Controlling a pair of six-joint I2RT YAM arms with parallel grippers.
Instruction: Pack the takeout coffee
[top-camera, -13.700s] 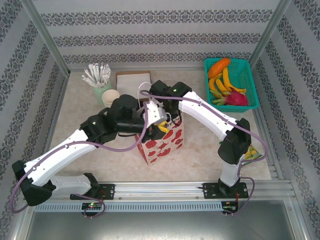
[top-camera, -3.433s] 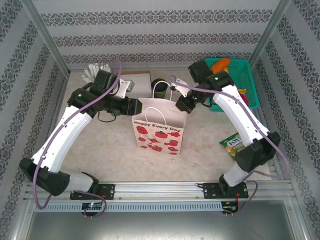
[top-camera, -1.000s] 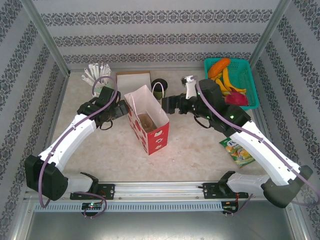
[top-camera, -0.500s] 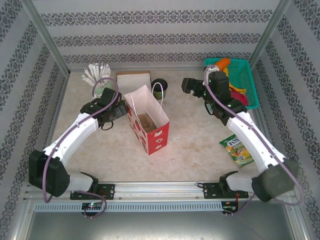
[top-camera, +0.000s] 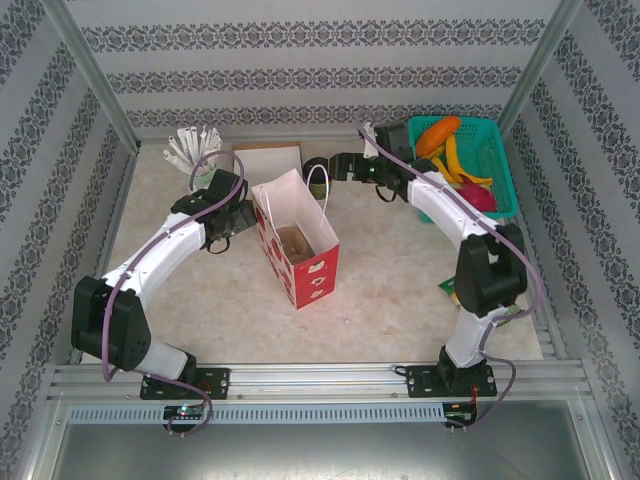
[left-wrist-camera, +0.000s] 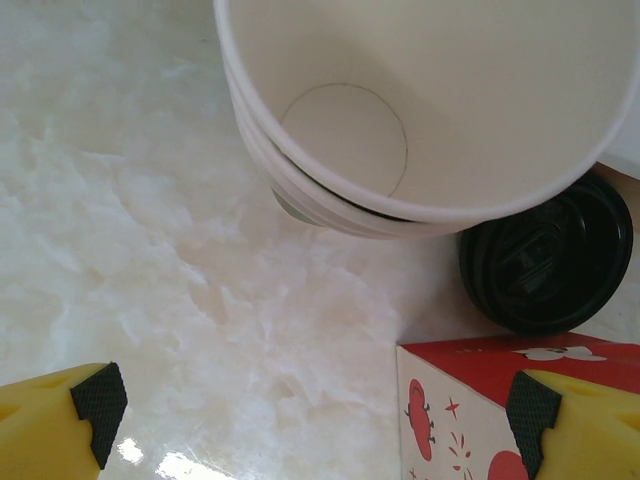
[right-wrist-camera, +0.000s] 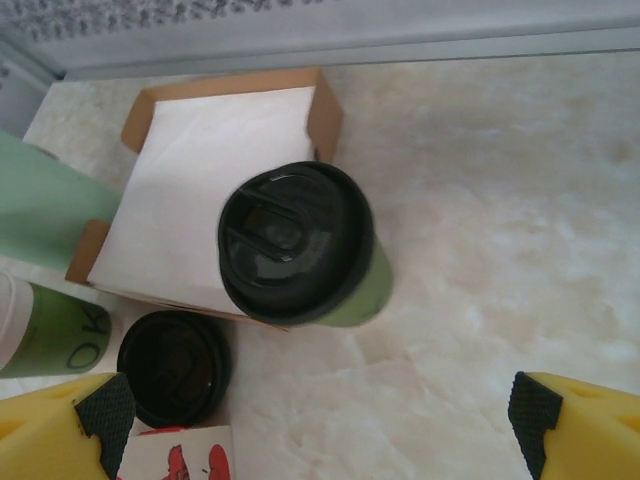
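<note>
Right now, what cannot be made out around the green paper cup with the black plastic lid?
- the green lidded paper cup: contents hidden under its black lid, right wrist view.
- the red paper bag: the brown thing inside is too small to name, top view.

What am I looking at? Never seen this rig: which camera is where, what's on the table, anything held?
Two robot arms are bolted at the table's near edge. The wide picture looks down from above; the other two come from cameras on each wrist, yellow fingers at the bottom corners. On the table: an open paper bag, a lidded coffee cup, a stack of empty cups, a loose lid, a box of white paper, a cup of sticks, a fruit basket. The left gripper and right gripper are open, holding nothing; the right one faces the coffee cup.
</note>
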